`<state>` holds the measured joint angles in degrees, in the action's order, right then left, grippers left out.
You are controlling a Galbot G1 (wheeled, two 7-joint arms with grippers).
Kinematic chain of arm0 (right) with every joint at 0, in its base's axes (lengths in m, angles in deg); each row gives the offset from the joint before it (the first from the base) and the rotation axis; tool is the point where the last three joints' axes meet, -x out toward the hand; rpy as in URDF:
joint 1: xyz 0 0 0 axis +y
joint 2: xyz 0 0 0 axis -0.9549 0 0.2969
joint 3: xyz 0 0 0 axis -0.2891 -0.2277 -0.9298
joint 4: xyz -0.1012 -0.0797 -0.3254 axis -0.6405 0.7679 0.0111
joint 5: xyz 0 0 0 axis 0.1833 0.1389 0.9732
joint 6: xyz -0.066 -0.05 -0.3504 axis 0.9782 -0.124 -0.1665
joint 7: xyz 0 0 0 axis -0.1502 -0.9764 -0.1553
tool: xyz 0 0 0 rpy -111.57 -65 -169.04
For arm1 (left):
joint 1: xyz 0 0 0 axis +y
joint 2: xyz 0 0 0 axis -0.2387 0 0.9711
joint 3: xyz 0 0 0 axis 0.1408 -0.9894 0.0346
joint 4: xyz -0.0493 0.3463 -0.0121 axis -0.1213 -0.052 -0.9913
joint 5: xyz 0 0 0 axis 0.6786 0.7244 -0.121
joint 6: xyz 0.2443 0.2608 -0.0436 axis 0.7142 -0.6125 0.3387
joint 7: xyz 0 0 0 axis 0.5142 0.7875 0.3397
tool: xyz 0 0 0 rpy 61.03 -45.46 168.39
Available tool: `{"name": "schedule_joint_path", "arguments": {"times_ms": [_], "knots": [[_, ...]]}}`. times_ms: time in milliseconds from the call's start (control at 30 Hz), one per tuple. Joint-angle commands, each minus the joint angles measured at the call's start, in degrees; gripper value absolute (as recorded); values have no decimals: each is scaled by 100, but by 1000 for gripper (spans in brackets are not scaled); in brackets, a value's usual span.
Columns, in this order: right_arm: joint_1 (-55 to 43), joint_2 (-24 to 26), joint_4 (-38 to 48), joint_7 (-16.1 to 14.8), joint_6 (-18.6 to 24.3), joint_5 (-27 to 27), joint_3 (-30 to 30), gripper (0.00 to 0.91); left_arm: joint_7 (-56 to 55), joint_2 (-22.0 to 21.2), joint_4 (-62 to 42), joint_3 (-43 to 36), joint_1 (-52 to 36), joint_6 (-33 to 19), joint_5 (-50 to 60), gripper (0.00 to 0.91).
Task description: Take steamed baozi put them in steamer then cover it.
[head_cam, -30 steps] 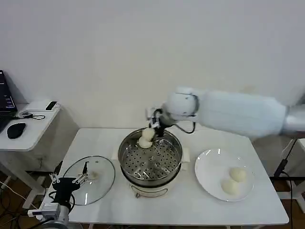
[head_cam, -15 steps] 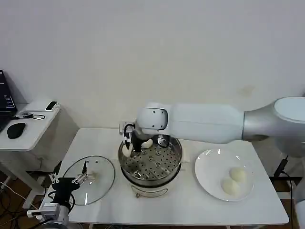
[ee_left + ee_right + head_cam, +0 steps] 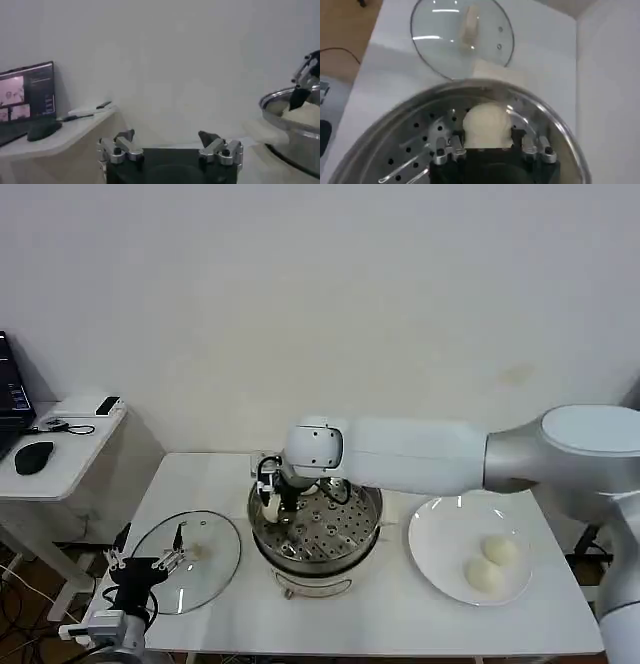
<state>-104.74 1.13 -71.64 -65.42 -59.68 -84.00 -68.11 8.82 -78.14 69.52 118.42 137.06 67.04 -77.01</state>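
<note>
While the right end effector reaches down into the steamer at its rim on the side facing the cover, its fingers pinch one steamed baozi, and the right wrist view shows that bun gripped between the two fingers just above the perforated tray. A second bun appears to lie in the steamer at its far rim, half hidden behind the arm. Two more steamed baozi lie touching each other on the white plate, which sits on the worktop just beside the steamer, on the side away from the cover. On the other side of the steamer the cover rests flat on the worktop, near the pot but apart from it; its glass and white bar handle also show in the right wrist view beyond the steamer's rim. The left end effector waits beside the cover on the edge farthest from the steamer, its fingers spread wide and holding nothing, with the steamer's rim visible farther off in the left wrist view
</note>
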Motion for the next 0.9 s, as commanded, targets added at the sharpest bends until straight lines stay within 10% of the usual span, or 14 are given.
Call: {"name": "schedule_joint_path", "arguments": {"times_ms": [33, 100, 500, 900], "knots": [[167, -92, 238, 18, -31, 210, 32, 625, 1, 0, -3, -7, -2, -2, 2, 907], [168, -94, 237, 16, -31, 207, 42, 897, 2, -11, 0, -10, 1, -1, 4, 907], [-475, 382, -390, -248, -25, 106, 65, 907, 10, -48, 40, -32, 27, 5, 22, 907], [-1616, 2596, -1784, -1321, 467, 1044, -45, 907, 15, -48, 99, -139, 41, 13, 61, 907]]}}
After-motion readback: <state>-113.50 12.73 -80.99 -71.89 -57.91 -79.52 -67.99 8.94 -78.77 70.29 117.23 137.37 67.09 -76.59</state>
